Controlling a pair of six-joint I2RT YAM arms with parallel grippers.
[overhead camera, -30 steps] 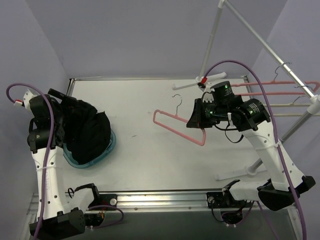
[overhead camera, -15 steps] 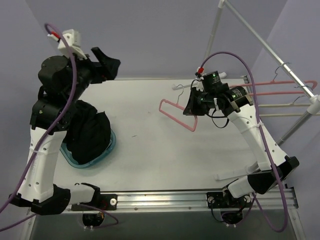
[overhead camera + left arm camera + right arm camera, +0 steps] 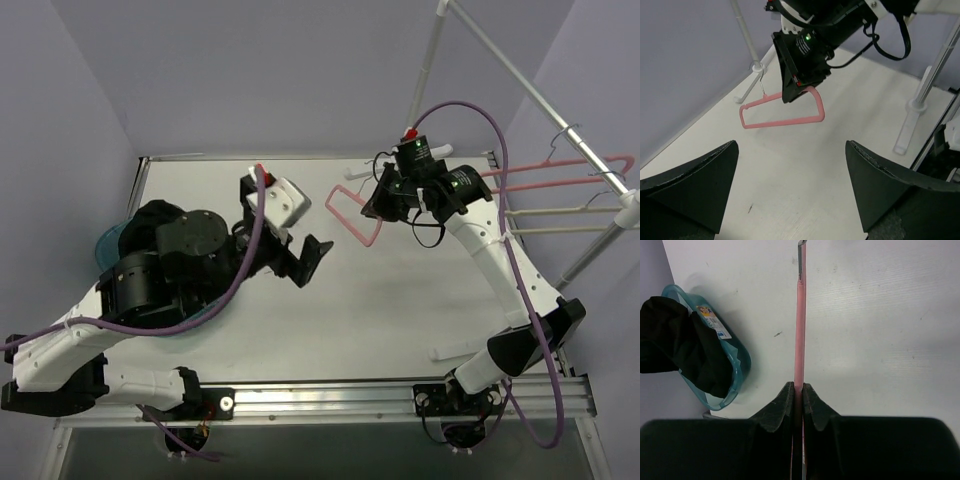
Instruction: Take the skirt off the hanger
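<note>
A white clothes rack [image 3: 423, 78] is seen at the right edge of the table [image 3: 400, 300], with further pink hangers [image 3: 570, 164] hung on its rail and its white foot [image 3: 470, 347] lying near the right arm's base. In the top view much of the teal tub [image 3: 737, 357] at the table's left side is hidden behind the left arm.

The black skirt [image 3: 680, 345] is found crumpled in that tub, off the hanger, one fold draped over the rim. A small tag [image 3: 714, 322] with blue and orange marks is seen on the tub's side – its writing cannot be read.

The bare pink hanger [image 3: 780, 112] is held above the far middle of the table, its thin bar clamped between the closed fingers of the right gripper [image 3: 796, 390]. The left gripper [image 3: 790, 190] is spread wide with nothing between its fingers – it is pointed toward the hanger, well apart from it.
</note>
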